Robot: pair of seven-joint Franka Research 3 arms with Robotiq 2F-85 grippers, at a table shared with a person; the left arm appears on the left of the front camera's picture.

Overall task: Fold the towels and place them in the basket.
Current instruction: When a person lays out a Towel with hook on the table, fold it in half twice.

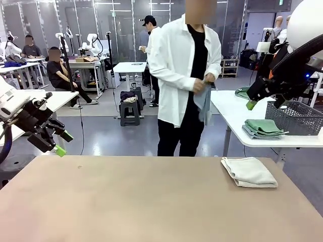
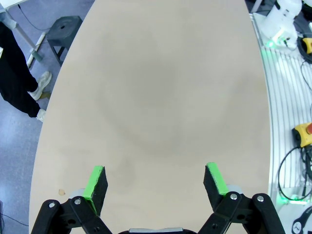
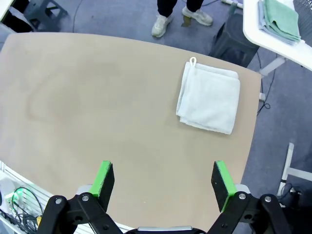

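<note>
One off-white towel (image 1: 249,171) lies folded on the brown table (image 1: 141,201) at its far right; the right wrist view has this towel (image 3: 209,97) ahead and to the right. The person at the far side holds a pale blue-grey towel (image 1: 203,98) in both hands. A stack of folded green and blue-grey towels (image 1: 263,128) rests on the white side table, beside the dark mesh basket (image 1: 298,118). My left gripper (image 1: 63,143) hangs open at the left edge, its fingers (image 2: 96,183) empty. High on the right, my right gripper (image 1: 265,103) is open too, nothing between its fingers (image 3: 222,183).
The white side table (image 1: 237,108) stands beyond the brown table's right corner, and the towel stack (image 3: 280,17) on it appears at the top of the right wrist view. The person's legs (image 2: 19,83) are near the far edge. A stool (image 1: 129,113) stands behind.
</note>
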